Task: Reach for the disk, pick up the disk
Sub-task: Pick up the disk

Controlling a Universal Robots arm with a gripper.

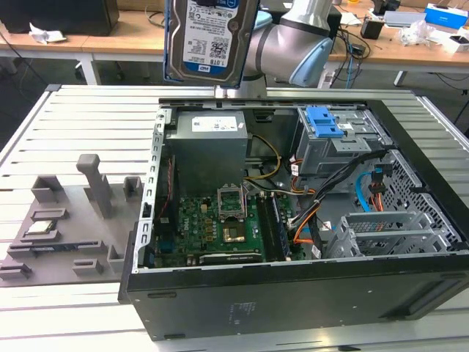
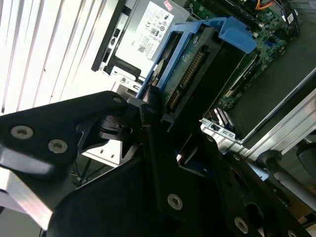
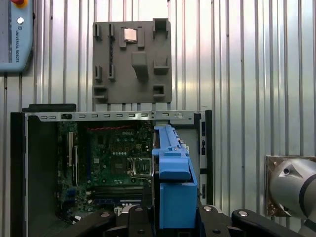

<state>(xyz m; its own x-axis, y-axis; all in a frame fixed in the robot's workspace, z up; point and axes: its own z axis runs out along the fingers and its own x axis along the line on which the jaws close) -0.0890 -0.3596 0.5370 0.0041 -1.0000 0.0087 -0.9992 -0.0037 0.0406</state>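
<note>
The disk (image 1: 209, 40), a silver hard drive with a white-and-blue label, hangs upright high above the back of the open computer case (image 1: 293, 293), in front of the grey arm (image 1: 293, 44). In both wrist views its blue side bracket (image 3: 173, 182) juts out from between black fingers (image 3: 217, 219). My gripper (image 3: 173, 222) is shut on the disk's near end. In the second wrist view the disk's connector edge (image 2: 190, 74) shows, clamped in the gripper (image 2: 165, 126), with the case far below.
Inside the case sit the power supply (image 1: 209, 147), the motherboard (image 1: 212, 227) and a grey drive cage with a blue latch (image 1: 326, 125). A grey fixture tray (image 1: 66, 220) holding a small square chip (image 1: 40, 227) lies on the slatted table at the exterior view's left.
</note>
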